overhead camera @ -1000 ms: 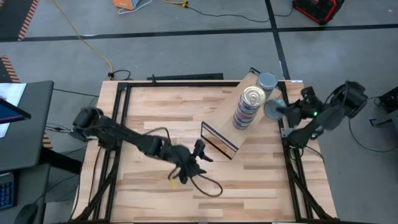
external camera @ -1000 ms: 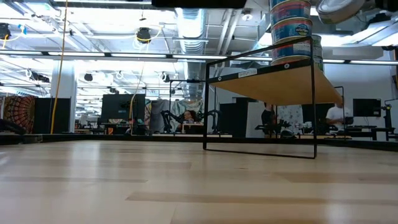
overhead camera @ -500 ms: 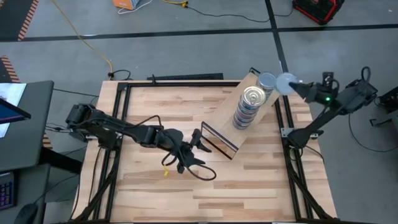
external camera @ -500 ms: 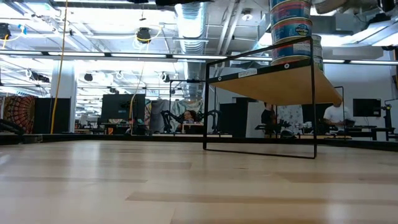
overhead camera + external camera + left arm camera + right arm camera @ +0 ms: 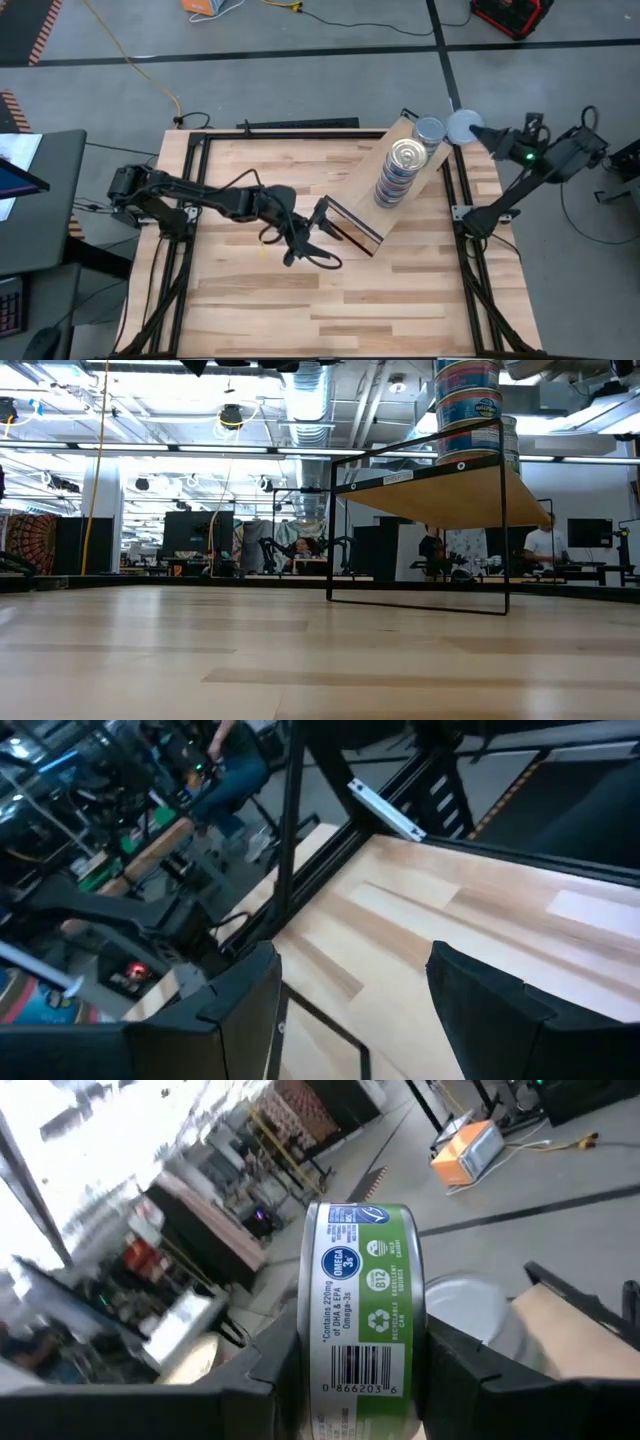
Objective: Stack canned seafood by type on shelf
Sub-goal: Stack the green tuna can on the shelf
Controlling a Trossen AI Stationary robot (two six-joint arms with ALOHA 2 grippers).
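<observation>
Beyond the light wood shelf's (image 5: 362,190) far-right corner, the right gripper (image 5: 478,134) clamps a green-labelled round tin (image 5: 361,1318); a careless placement could topple the tall tin stack (image 5: 399,172).

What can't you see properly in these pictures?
- Tall stack of tins: how many there are; the high view looks straight down, and the low view's top edge cuts it off.
- Held tin: its lid; the right wrist view shows only the green side label, between the right gripper's fingers.
- Shelf: its top face under the tins; the low view sees it from below.
- Left gripper: empty, open, over bare table.
</observation>
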